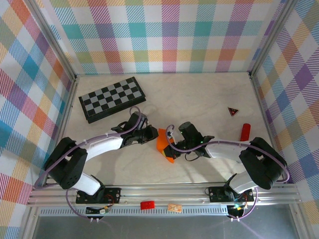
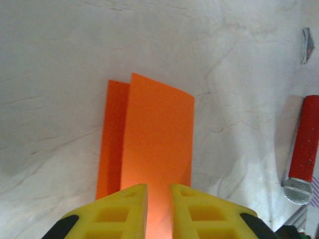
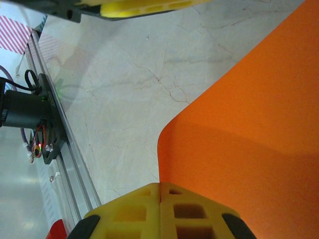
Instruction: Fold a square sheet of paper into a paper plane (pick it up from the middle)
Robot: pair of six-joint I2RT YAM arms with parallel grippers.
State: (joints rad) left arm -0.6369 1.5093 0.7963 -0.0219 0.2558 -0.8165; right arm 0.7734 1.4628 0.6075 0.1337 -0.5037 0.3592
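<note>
"Where is the square sheet of paper?"

"In the middle of the table, between the two arms."

"Who has it?"

"The right gripper is pinching its edge tight. The left gripper is near it, with a small gap between its empty fingers."

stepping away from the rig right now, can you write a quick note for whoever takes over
Right claw: shut, pinching an edge of the orange paper.
Left claw: fingers slightly apart and empty, just short of the paper.
Paper: partly raised off the table, between the two claws.
Done: looks folded over once, layers a bit offset.
Left: all the pointed plane folds; no dart shape yet.
</note>
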